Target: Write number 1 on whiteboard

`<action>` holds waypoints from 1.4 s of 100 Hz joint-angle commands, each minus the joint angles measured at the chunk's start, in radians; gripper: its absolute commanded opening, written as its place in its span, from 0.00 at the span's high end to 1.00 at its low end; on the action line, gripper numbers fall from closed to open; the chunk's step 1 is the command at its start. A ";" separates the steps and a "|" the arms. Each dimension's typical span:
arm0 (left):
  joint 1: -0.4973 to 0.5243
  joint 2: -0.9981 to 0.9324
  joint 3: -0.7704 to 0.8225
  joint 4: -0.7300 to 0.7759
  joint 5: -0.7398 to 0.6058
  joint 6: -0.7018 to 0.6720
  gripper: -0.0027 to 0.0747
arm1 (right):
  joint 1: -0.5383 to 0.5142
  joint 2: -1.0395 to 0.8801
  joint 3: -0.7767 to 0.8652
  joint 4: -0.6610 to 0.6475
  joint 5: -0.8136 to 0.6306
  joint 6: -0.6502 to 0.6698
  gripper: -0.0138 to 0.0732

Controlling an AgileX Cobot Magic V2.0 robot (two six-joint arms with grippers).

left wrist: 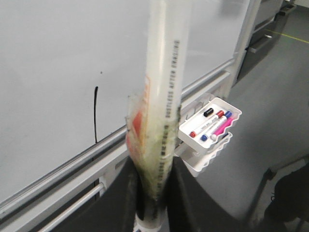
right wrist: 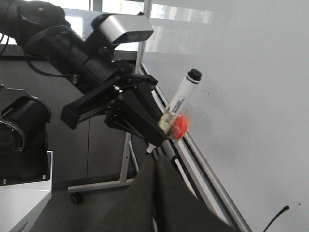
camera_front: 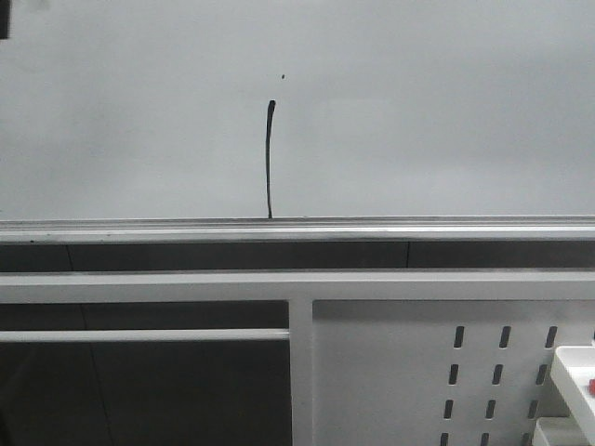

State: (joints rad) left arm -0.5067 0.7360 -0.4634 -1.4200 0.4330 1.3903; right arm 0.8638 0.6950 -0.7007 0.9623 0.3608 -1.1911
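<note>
The whiteboard (camera_front: 428, 121) fills the front view, with a silver rail (camera_front: 372, 229) along its lower edge. The number 1 (camera_front: 270, 158) is a thin black stroke that reaches down to the rail, with a tiny dot (camera_front: 283, 76) above it. It also shows in the left wrist view (left wrist: 95, 113). My left gripper (left wrist: 153, 169) is shut on a white marker pen (left wrist: 164, 72) with a red blob, held off the board. The right wrist view shows that gripper (right wrist: 145, 113) and the pen (right wrist: 181, 99). My right gripper (right wrist: 155, 162) is shut and empty. Only an edge of my left gripper is in the front view.
A white perforated metal panel (camera_front: 418, 372) and white frame bars (camera_front: 149, 286) stand below the board. A white tray (left wrist: 212, 128) with several coloured markers hangs at the right of the frame. The board's wheeled stand (right wrist: 96, 183) is on the grey floor.
</note>
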 commanded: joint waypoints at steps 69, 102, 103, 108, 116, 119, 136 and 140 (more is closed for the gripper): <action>-0.253 0.278 -0.159 -0.454 -0.286 0.464 0.99 | -0.006 -0.138 0.118 0.100 -0.253 0.004 0.92; -0.253 0.241 -0.166 -0.454 -0.270 0.464 0.99 | -0.006 -0.270 0.252 -0.109 -0.182 0.004 0.92; -0.253 0.241 -0.166 -0.454 -0.270 0.464 0.99 | -0.006 -0.279 0.260 -0.109 -0.182 0.004 0.92; -0.253 0.241 -0.166 -0.454 -0.270 0.464 0.99 | -0.006 -0.318 0.281 -0.107 -0.187 0.004 0.92; -0.253 0.241 -0.166 -0.454 -0.268 0.464 0.99 | -0.006 -0.367 0.295 -0.107 -0.192 0.004 0.92; -0.253 0.241 -0.166 -0.454 -0.268 0.464 0.99 | -0.006 -0.379 0.295 -0.107 -0.192 0.004 0.92; -0.253 0.241 -0.166 -0.454 -0.268 0.464 0.99 | -0.006 -0.426 0.293 -0.107 -0.197 0.004 0.92; -0.253 0.241 -0.166 -0.454 -0.268 0.464 0.99 | -0.006 -0.426 0.293 -0.107 -0.197 0.004 0.92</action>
State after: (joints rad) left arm -0.7613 0.9939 -0.5931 -1.8137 0.1346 1.8521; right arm 0.8638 0.2643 -0.3823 0.8506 0.2194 -1.1888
